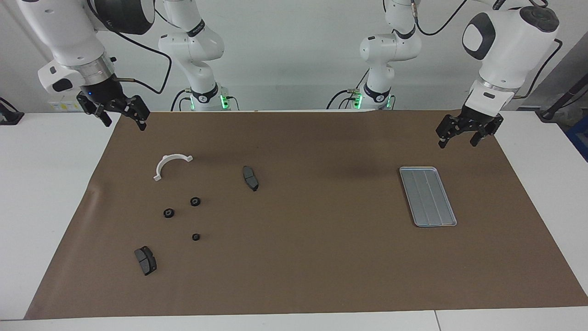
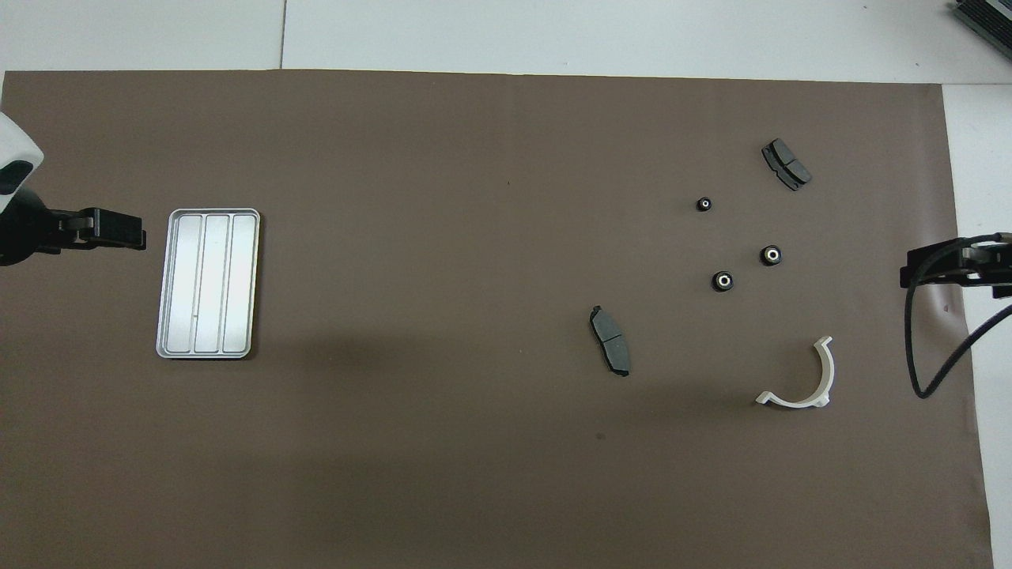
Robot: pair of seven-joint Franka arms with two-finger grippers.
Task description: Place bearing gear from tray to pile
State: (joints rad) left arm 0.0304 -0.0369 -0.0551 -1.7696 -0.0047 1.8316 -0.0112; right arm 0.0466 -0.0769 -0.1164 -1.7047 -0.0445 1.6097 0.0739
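Note:
The silver tray (image 1: 428,196) (image 2: 207,283) lies on the brown mat toward the left arm's end, with nothing on its grooved floor. Three small black bearing gears (image 1: 195,201) (image 1: 168,213) (image 1: 195,237) (image 2: 722,280) lie in the pile toward the right arm's end. With them are a white half-ring bracket (image 1: 161,164) (image 2: 828,378) and two dark brake pads (image 1: 250,178) (image 1: 145,260). My left gripper (image 1: 457,143) (image 2: 118,229) hangs open beside the tray, holding nothing. My right gripper (image 1: 125,125) (image 2: 921,269) is raised and open over the mat's edge beside the pile, also holding nothing.
The brown mat (image 1: 321,257) covers most of the white table (image 1: 46,193). A black cable (image 2: 917,348) dangles from the right arm over the mat's edge near the bracket.

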